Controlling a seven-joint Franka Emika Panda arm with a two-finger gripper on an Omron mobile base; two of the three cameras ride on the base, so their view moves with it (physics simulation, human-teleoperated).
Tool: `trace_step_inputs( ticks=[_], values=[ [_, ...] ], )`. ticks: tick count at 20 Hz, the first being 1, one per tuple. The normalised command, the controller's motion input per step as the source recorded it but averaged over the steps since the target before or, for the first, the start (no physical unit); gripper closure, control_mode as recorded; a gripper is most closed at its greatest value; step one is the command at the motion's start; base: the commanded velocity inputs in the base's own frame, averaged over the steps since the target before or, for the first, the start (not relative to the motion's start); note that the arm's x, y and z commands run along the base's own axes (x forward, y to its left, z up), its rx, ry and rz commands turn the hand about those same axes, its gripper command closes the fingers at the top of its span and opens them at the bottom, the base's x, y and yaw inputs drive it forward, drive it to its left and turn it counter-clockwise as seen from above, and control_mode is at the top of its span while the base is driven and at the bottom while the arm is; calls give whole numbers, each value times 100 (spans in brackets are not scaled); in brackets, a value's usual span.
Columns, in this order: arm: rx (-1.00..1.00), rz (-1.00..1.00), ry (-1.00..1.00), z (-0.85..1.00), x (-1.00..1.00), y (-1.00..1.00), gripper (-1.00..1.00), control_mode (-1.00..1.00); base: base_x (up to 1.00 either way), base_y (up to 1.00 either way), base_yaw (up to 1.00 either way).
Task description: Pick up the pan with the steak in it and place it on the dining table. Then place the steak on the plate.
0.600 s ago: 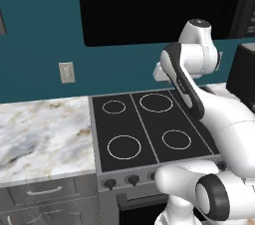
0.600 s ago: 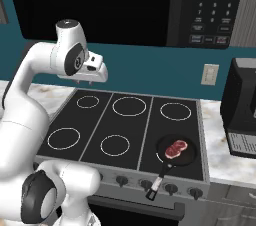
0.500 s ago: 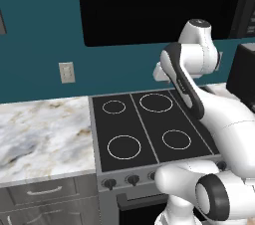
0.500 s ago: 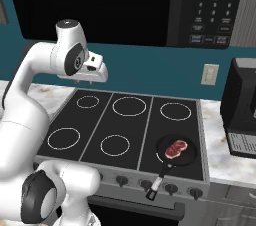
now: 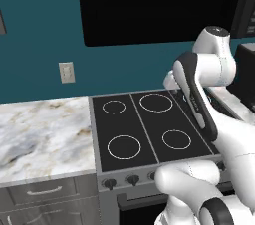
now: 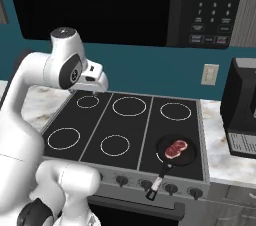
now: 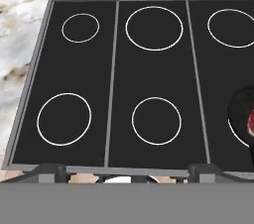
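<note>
Pan [image 6: 176,151] sits untouched on the stove, only the arm moved in the last half second.
Stovetop [image 6: 125,132] fills mid frame in the right base view; pan on its lower-right burner, handle [image 6: 160,180] pointing to the bottom edge over the knobs, steak [image 6: 175,148] inside it. Arm still upper left but a little lower, claw [image 6: 92,84] spread wide and empty, well apart from the pan. Pickup not started. Marble tabletop [image 5: 45,137] left of the stove, microwave [image 6: 150,5] overhead, dark appliance [image 6: 242,110] at right; path across the burners looks clear.
</note>
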Motion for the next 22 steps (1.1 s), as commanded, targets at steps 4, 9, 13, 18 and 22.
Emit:
trace_step_inputs(
  ticks=[4,9,13,18,22],
  values=[
    [0,-8,-1,-34,-72,-48,-100,-100,0,0,0],
    [2,-12,1,-44,-43,-73,-100,-100,0,0,0],
    [3,-12,3,-45,-22,-84,-100,-100,0,0,0],
    [3,-11,5,-48,-10,-90,-100,-100,0,0,0],
    [2,-9,8,-53,0,-95,-100,-100,0,0,0]
  ],
)
